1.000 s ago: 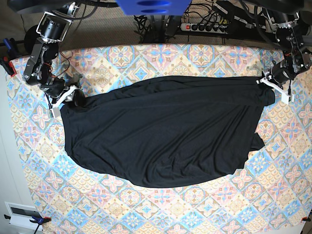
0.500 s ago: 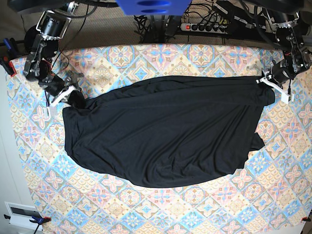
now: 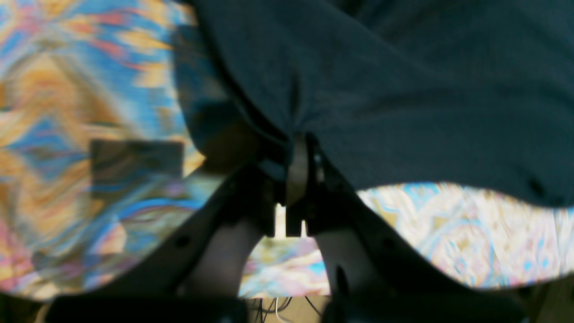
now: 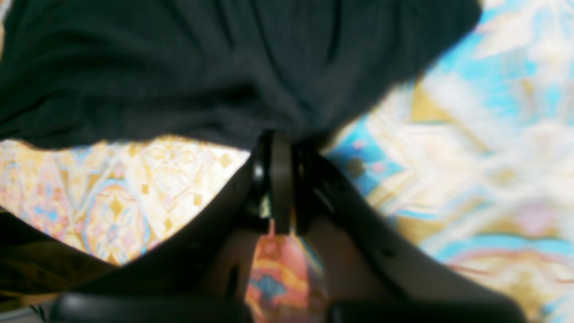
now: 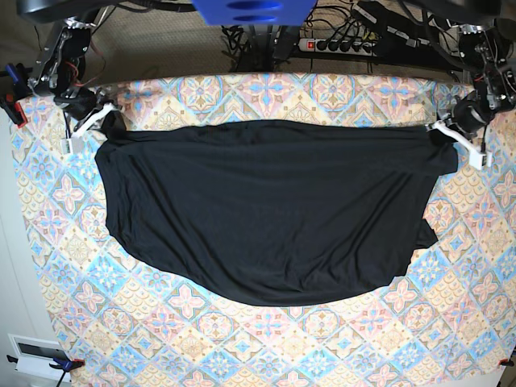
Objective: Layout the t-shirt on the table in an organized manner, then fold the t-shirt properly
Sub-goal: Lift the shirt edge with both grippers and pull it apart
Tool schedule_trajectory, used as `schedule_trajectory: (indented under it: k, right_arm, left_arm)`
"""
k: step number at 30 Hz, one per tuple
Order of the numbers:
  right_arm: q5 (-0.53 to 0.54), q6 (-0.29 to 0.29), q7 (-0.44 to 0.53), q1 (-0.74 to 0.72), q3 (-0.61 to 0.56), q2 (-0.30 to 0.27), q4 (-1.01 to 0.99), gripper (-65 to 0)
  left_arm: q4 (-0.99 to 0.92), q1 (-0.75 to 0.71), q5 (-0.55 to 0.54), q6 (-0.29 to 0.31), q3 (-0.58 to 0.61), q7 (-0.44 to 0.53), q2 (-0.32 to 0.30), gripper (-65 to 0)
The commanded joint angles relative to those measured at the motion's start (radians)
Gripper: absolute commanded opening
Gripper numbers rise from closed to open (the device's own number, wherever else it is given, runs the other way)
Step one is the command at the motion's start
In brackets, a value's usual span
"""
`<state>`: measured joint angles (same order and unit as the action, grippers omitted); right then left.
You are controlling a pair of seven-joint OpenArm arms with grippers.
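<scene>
1. The shirt (image 5: 266, 210) is lying spread across the middle of the table (image 5: 322, 355), its top edge now stretching near the far edge, so I can flatten it before folding.
2. I am keeping the left gripper (image 5: 451, 133) clamped on the shirt's corner by the table's right edge, anchoring that side.
3. The right gripper (image 5: 89, 119) is pinching the opposite corner near the far left corner; a second ago its jaws were apart and lower down, and the cloth there was slack.
</scene>
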<state>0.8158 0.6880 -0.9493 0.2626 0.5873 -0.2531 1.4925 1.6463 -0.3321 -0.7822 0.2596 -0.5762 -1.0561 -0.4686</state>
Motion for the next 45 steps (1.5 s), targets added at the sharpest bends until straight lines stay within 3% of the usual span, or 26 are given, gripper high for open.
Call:
schedule_trajectory:
  k: [1, 7, 16, 22, 27, 36, 45]
  right_arm:
    - [0.030, 0.010, 0.010, -0.016, 0.021, -0.019, 0.041, -65.0]
    - [0.030, 0.010, -0.049, -0.023, 0.098, -0.019, 0.084, -65.0]
    - [0.026, 0.010, -0.046, -0.027, 0.099, -0.019, 0.073, -65.0]
    - [0.024, 0.010, -0.055, -0.142, 0.096, -0.019, 0.072, -65.0]
    - [0.024, 0.010, -0.055, -0.158, 0.095, -0.019, 0.069, -65.0]
    - [-0.071, 0.010, -0.053, -0.159, 0.098, -0.019, -0.005, -65.0]
    - [-0.094, 0.010, -0.053, -0.254, 0.093, -0.019, -0.011, -65.0]
  left_arm:
    - [0.015, 0.009, -0.006, 0.000, -0.024, 0.015, -0.026, -65.0]
    - [0.013, 0.026, -0.089, 0.000, -0.087, 0.017, -0.026, -65.0]
    - [-0.082, 0.146, -0.089, 0.000, -0.135, 0.015, 0.058, -65.0]
    - [-0.103, 0.216, -0.087, -0.003, -0.133, 0.017, 0.086, -65.0]
    - [-0.105, 0.271, -0.085, -0.006, -0.133, 0.017, 0.093, -65.0]
    - [-0.185, 0.420, 0.045, -0.006, -0.126, 0.017, 0.121, -65.0]
    - [-0.361, 0.526, 0.056, -0.006, -0.095, 0.060, 0.123, -65.0]
